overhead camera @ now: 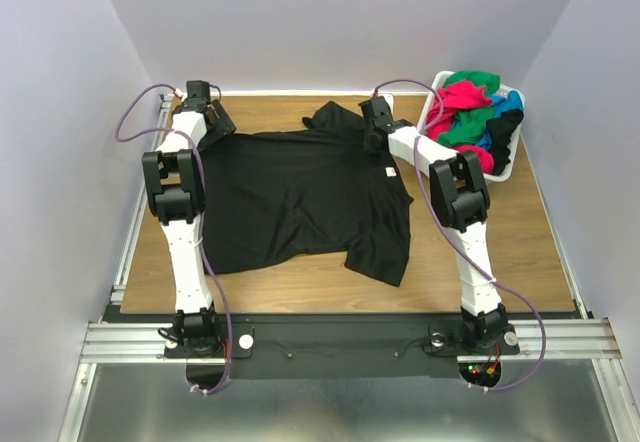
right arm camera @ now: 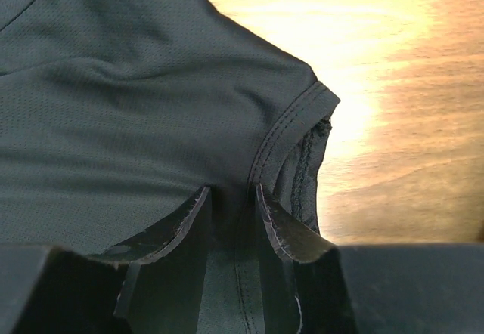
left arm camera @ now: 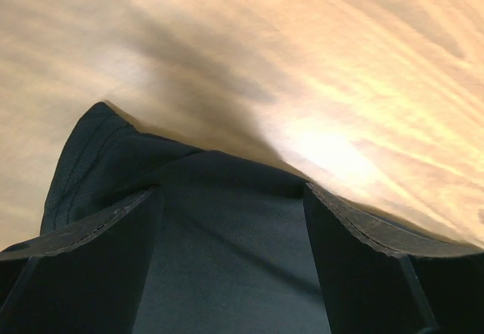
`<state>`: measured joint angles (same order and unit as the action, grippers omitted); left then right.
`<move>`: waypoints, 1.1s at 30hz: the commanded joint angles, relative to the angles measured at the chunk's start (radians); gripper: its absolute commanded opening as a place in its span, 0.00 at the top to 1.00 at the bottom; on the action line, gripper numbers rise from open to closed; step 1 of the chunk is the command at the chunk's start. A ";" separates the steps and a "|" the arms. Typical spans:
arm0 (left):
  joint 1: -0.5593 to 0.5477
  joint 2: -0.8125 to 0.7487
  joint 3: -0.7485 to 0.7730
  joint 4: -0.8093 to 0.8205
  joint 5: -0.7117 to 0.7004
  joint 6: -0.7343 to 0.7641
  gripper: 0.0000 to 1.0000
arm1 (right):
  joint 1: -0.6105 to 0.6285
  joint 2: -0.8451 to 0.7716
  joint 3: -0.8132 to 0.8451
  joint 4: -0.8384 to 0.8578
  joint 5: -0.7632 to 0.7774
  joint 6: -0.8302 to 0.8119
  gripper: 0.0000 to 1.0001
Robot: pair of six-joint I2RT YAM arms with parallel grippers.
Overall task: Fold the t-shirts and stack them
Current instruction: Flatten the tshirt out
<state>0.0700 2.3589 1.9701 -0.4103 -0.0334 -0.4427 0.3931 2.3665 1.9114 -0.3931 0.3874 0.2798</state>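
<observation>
A black t-shirt (overhead camera: 300,192) lies spread on the wooden table (overhead camera: 520,252), with a small white label (overhead camera: 391,171) near its right side. My left gripper (overhead camera: 212,117) is at the shirt's far left corner. In the left wrist view it (left arm camera: 232,190) stands open, with black fabric (left arm camera: 227,258) lying between its wide-apart fingers. My right gripper (overhead camera: 372,127) is at the shirt's far edge. In the right wrist view it (right arm camera: 231,190) is slightly open over a stitched hem (right arm camera: 291,126) of the black shirt.
A white basket (overhead camera: 432,112) stands at the back right corner. It holds pink-red (overhead camera: 462,97), green (overhead camera: 478,80), blue (overhead camera: 487,140) and black (overhead camera: 505,127) shirts in a heap. Grey walls close in on three sides. Bare wood shows on the table's right side.
</observation>
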 commanded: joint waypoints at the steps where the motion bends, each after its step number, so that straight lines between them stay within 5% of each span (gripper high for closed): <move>1: -0.012 0.075 0.133 -0.107 0.007 0.035 0.14 | -0.020 -0.015 -0.040 -0.070 0.050 -0.004 0.65; 8: -0.013 0.145 0.291 -0.150 0.059 0.074 0.13 | -0.033 -0.021 0.006 -0.072 -0.022 -0.016 0.62; 13: -0.030 0.036 0.404 -0.205 0.056 0.087 0.13 | -0.030 -0.079 0.095 -0.084 -0.137 -0.042 0.57; 16: -0.030 -0.126 0.347 -0.211 0.044 0.076 0.13 | -0.020 -0.165 0.112 -0.089 -0.205 -0.053 0.49; 18: -0.032 -0.229 0.283 -0.214 -0.020 0.064 0.12 | -0.007 -0.222 0.083 -0.087 -0.231 -0.074 0.32; 24: -0.029 -0.734 -0.262 -0.171 -0.167 -0.063 0.12 | 0.119 -0.502 -0.155 -0.086 -0.208 -0.058 0.02; 27: -0.026 -0.979 -0.659 -0.151 -0.190 -0.175 0.12 | 0.173 -0.667 -0.428 -0.082 -0.148 0.054 0.00; 33: -0.024 -1.311 -1.089 -0.174 -0.166 -0.309 0.12 | 0.228 -0.993 -0.831 -0.033 -0.137 0.307 0.00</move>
<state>0.0475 1.0550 1.0821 -0.5179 -0.1909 -0.6548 0.6327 1.4910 1.2713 -0.4324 0.2024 0.3908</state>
